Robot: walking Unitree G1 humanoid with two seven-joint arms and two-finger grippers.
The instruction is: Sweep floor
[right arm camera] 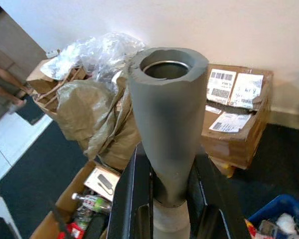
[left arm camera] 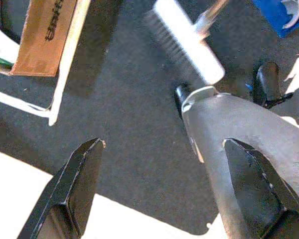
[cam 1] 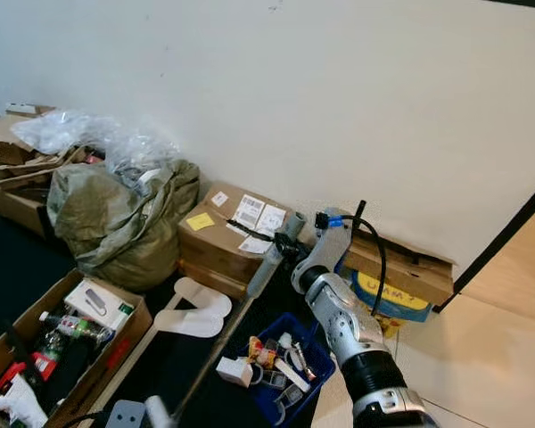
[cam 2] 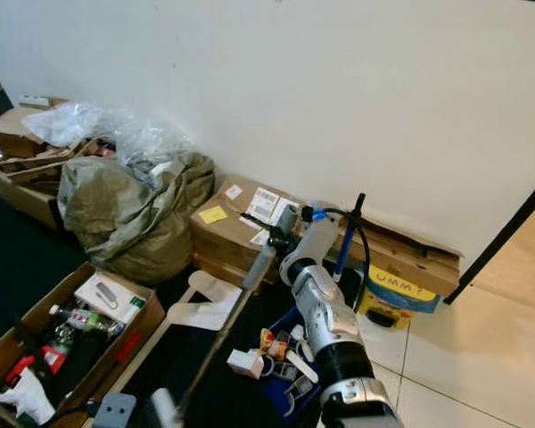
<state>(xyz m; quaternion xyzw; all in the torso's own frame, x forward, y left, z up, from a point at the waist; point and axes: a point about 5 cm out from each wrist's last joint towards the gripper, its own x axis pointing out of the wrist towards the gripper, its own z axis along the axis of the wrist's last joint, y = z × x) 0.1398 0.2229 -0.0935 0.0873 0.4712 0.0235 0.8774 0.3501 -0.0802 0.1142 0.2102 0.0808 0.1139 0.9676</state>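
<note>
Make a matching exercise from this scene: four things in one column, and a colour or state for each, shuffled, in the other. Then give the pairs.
Things:
1. broom handle
2. left gripper
3. bin of small items
4. sticky note on the cardboard box

States or colours:
A. yellow
B. clamped in the right gripper
C. open, above the dark mat
D. blue

Pairs: 1-B, 2-C, 3-D, 4-A

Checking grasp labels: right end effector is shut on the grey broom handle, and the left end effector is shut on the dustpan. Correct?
Half right. The right end effector is shut on the grey broom handle, as the right wrist view shows. The left end effector is open and holds nothing; the left wrist view shows its fingers spread above the dark floor, near the broom head.
</note>
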